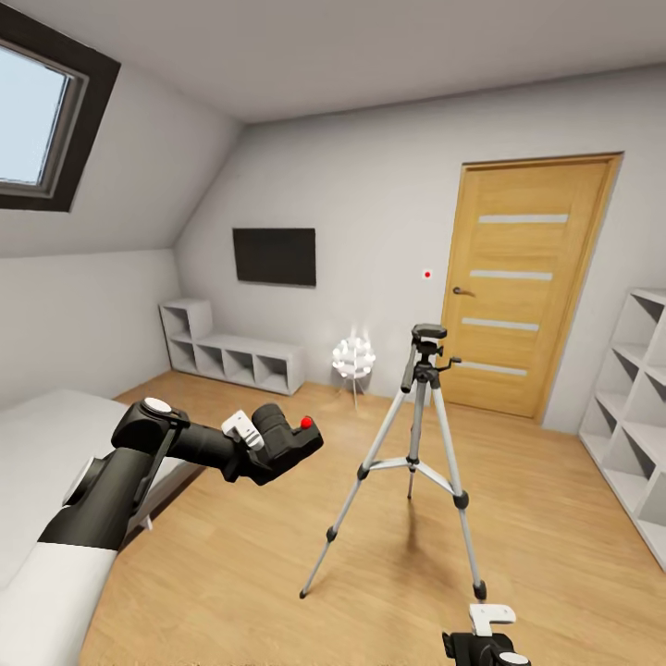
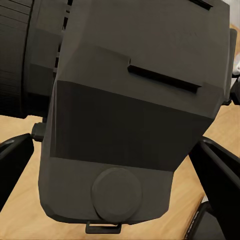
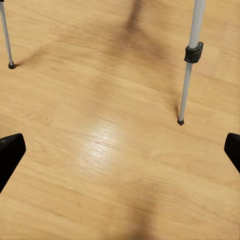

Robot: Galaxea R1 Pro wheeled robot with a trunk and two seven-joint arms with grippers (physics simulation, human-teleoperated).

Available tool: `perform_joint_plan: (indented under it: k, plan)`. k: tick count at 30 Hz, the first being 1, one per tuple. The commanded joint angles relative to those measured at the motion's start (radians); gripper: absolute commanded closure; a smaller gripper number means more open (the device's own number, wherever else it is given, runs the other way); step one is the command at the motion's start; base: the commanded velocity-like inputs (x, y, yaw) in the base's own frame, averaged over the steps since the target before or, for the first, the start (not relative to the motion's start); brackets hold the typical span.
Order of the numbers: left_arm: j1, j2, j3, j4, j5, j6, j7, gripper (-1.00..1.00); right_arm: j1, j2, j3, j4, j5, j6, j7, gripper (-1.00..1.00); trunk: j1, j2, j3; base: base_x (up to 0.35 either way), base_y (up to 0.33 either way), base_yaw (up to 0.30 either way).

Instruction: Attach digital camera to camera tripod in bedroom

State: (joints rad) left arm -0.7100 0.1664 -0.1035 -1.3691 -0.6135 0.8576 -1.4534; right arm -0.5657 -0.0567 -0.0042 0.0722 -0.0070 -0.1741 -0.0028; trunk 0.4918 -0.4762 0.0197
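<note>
Left of the camera tripod (image 1: 421, 435), left pincer (image 1: 277, 444) grips the digital camera (image 1: 287, 439).

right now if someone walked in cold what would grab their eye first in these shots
Probably the camera tripod, standing alone mid-floor on the light wood planks before the wooden door. Next, the digital camera with its red button, held in the air by the left gripper to the tripod's left, beside the bed. The right gripper hangs low and open above the floor near the tripod's feet.

The digital camera (image 2: 130, 105) hides the left tool's (image 1: 277, 444) fingertips. The right tool (image 1: 487, 645) is cut off by the head view's bottom edge.
</note>
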Motion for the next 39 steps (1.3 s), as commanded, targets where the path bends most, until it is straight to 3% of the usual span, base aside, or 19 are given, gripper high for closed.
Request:
perform_joint_plan:
  k: [1, 11, 39]
  plan:
    - [-0.001, 0.000, -0.001, -0.001, -0.009, 0.011, -0.010, 1.00, -0.002, 0.000, 0.000, 0.005, -0.001, -0.007, 0.000, -1.00, -0.004, 0.006, 0.001, 0.000, 0.000, 0.000]
    - [-0.001, 0.001, -0.001, -0.001, -0.009, 0.010, -0.010, 1.00, -0.002, 0.000, 0.000, 0.005, 0.000, -0.007, 0.000, -1.00, -0.042, 0.076, 0.016, 0.000, 0.000, 0.000]
    - [0.000, 0.001, -0.001, -0.002, -0.009, 0.010, -0.009, 1.00, -0.001, 0.000, 0.000, 0.005, 0.000, -0.007, 0.000, -1.00, -0.042, 0.076, 0.014, 0.000, 0.000, 0.000]
